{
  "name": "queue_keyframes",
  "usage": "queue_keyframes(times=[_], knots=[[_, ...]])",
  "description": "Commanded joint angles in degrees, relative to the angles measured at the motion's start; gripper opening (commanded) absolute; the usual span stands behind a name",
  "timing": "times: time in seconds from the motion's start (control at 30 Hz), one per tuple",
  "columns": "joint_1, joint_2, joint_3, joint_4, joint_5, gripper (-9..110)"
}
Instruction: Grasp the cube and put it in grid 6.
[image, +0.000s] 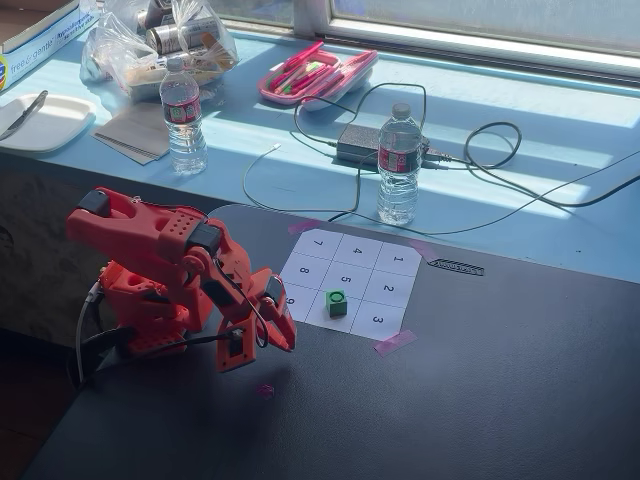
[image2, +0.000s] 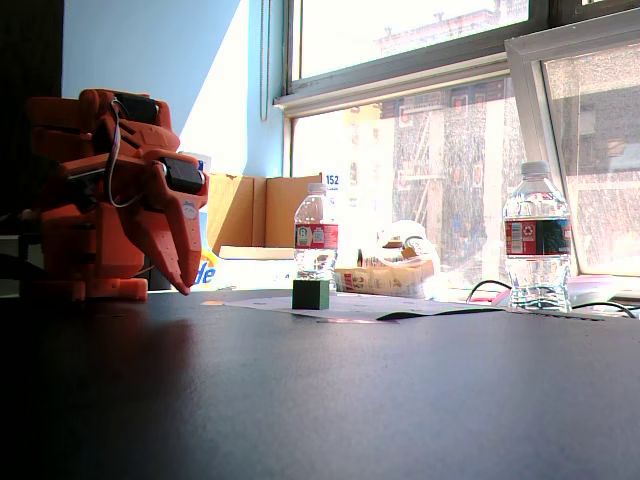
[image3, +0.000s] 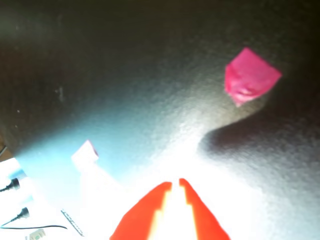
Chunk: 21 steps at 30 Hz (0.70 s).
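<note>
The small green cube with a dark ring on top rests on the 3x3 numbered paper sheet, in the front row between the cells marked 9 and 3. That cell is grid 6, and the cube covers its digit. In the low fixed view the cube looks dark against the window. My orange gripper hangs point-down just left of the sheet, a little apart from the cube. It is shut and empty in the wrist view too. The cube is out of the wrist view.
Two water bottles stand on the blue sill behind the dark table. A power adapter with cables lies between them. Pink tape holds the sheet's corner, and a pink scrap lies under the wrist camera.
</note>
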Motion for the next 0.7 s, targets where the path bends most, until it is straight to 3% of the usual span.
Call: queue_keyframes(times=[0.0,0.33,0.67], knots=[[0.3,3.0,-0.1,3.1,0.5,1],[0.5,14.9,2.5,13.8,-0.5,1],[0.8,15.6,5.3,13.4,0.3,1]])
